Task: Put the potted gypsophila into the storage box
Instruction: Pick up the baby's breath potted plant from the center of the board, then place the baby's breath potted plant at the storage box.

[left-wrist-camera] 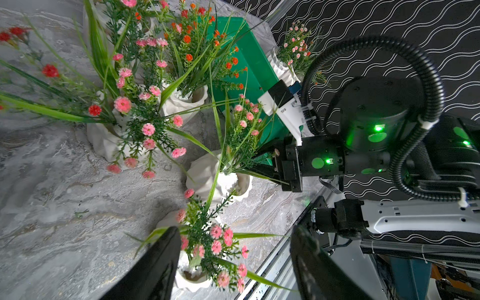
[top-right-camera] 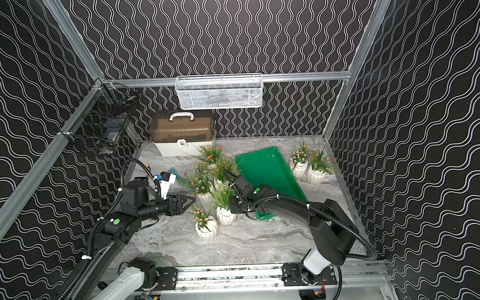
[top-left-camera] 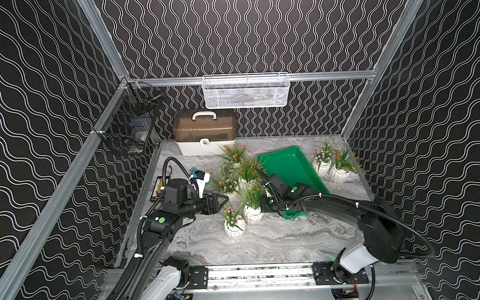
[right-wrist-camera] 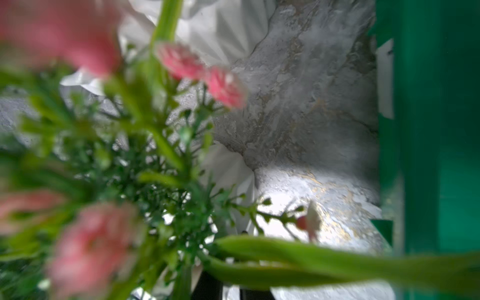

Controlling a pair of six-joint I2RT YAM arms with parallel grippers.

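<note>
The pot rim of a potted gypsophila [left-wrist-camera: 223, 176] is pinched in the right claw [left-wrist-camera: 257, 166]; the left claw [top-left-camera: 224, 202] hangs half-open, empty.

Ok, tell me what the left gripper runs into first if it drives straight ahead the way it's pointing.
Probably the pink flowers of the front potted gypsophila: the left wrist view shows them right between the open fingers of the left gripper. Depth is unclear; its pot may sit lower.
</note>
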